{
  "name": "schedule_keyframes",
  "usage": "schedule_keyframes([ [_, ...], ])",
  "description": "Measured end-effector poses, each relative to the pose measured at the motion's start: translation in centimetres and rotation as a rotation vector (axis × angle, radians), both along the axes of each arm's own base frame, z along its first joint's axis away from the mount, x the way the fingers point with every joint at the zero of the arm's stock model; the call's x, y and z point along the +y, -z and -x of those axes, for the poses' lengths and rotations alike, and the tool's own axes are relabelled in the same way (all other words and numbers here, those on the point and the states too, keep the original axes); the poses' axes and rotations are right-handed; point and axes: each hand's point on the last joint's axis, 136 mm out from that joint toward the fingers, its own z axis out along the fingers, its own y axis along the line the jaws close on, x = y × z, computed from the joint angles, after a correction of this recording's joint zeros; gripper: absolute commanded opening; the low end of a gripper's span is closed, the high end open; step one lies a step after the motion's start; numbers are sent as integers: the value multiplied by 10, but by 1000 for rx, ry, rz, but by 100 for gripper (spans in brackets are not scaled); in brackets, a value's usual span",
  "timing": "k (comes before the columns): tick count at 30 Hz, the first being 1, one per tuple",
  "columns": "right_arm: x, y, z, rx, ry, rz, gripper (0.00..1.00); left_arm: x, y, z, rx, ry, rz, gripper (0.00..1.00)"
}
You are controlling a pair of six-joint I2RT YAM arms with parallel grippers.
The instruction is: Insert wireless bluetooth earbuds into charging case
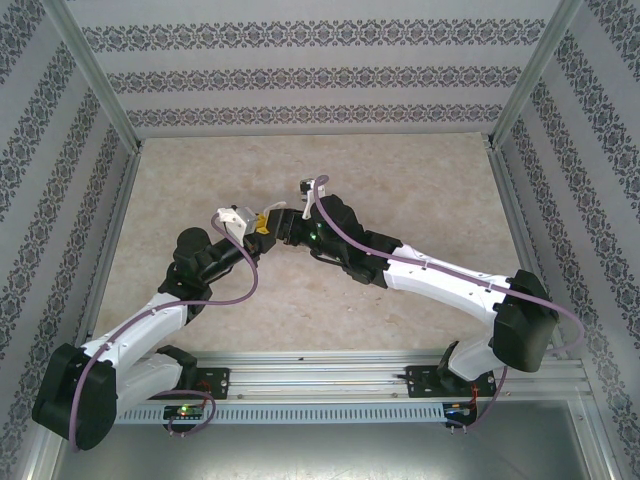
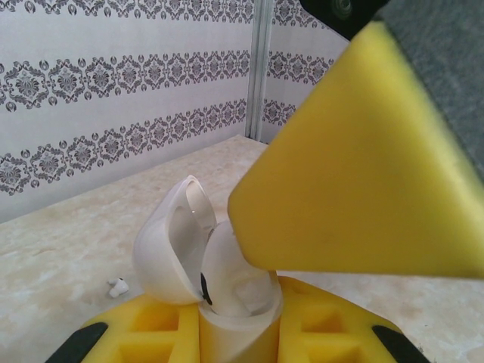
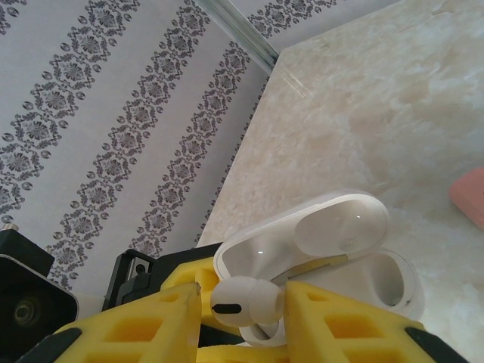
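Clamping charging case (image 2: 238, 287), left jaws; right jaws slightly parted around earbud (image 3: 246, 301).

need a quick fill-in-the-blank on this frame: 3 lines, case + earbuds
1. The left gripper is shut on the white charging case, whose lid is ____.
2. The earbud between the fingers of the right gripper is ____ in colour.
3. In the left wrist view, a second earbud lies loose on the ____, left of the case.

Missing words: open; white; table
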Motion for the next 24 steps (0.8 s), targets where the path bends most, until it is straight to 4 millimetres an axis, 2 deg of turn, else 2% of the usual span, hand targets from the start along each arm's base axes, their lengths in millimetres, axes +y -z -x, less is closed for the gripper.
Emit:
schedule_keyframes([
  [18,-4,-1,2,26,11,57,51,1,0,1,3,-1,-1,0],
  [24,-13,9,5,56,22,118,50,2,-7,3,-16,-3,7,0],
])
